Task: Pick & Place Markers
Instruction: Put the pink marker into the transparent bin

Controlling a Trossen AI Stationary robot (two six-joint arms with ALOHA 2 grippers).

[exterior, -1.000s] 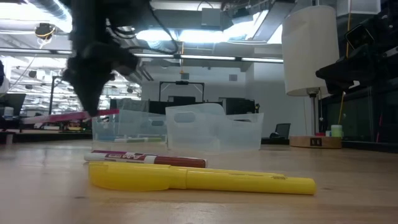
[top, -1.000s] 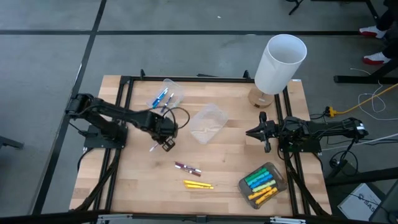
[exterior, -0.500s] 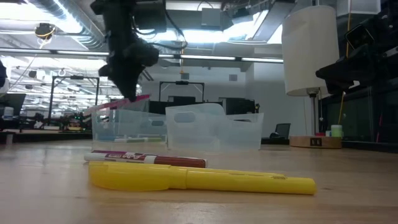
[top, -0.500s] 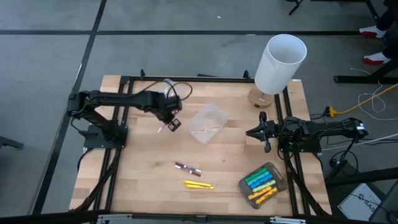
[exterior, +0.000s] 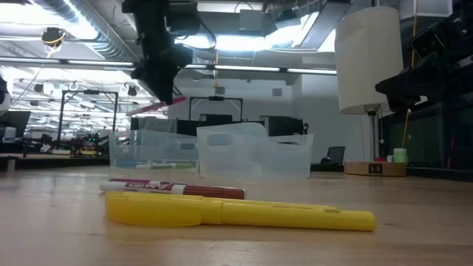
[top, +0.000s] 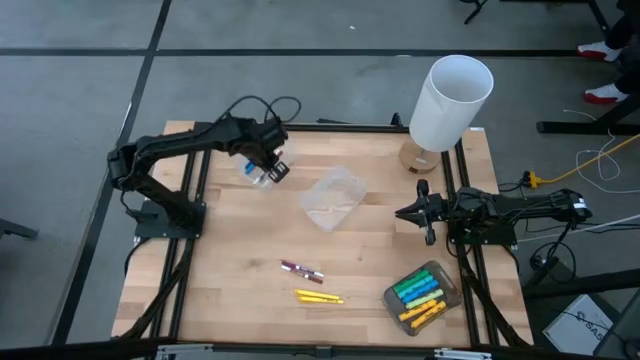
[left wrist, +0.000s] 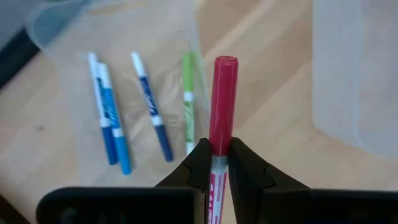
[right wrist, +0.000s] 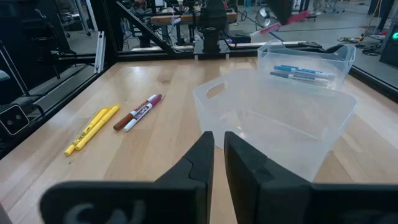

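Observation:
My left gripper (top: 272, 168) hangs above the clear tub (top: 258, 152) at the table's far left, shut on a marker with a red cap (left wrist: 222, 99). In the low view this marker (exterior: 151, 108) sticks out sideways below the fingers. On the tub's floor lie blue markers (left wrist: 112, 118) and a green one (left wrist: 189, 93). A maroon marker (top: 302, 269) and yellow markers (top: 318, 297) lie flat on the table near its front. My right gripper (top: 405, 214) waits shut at the right edge, holding nothing. My left gripper pinches the marker's white barrel just behind the red cap (left wrist: 217, 163) between its two fingers. The fingers come steeply from above and lie across the marker. The marker is lifted clear above the tub, close to level, with its cap end slightly raised.
A second clear tub (top: 333, 197) stands mid-table. A tub with green, blue and yellow markers (top: 420, 295) sits at the front right. A tall white cylinder on a round base (top: 450, 100) stands at the far right corner. Black frame rails (top: 200, 160) run along the table's sides.
My left gripper has swung from the table's middle left toward the far edge and risen, turning as it went. It has stayed shut on the red-capped marker, which now hangs above the far-left tub. The right arm has kept still.

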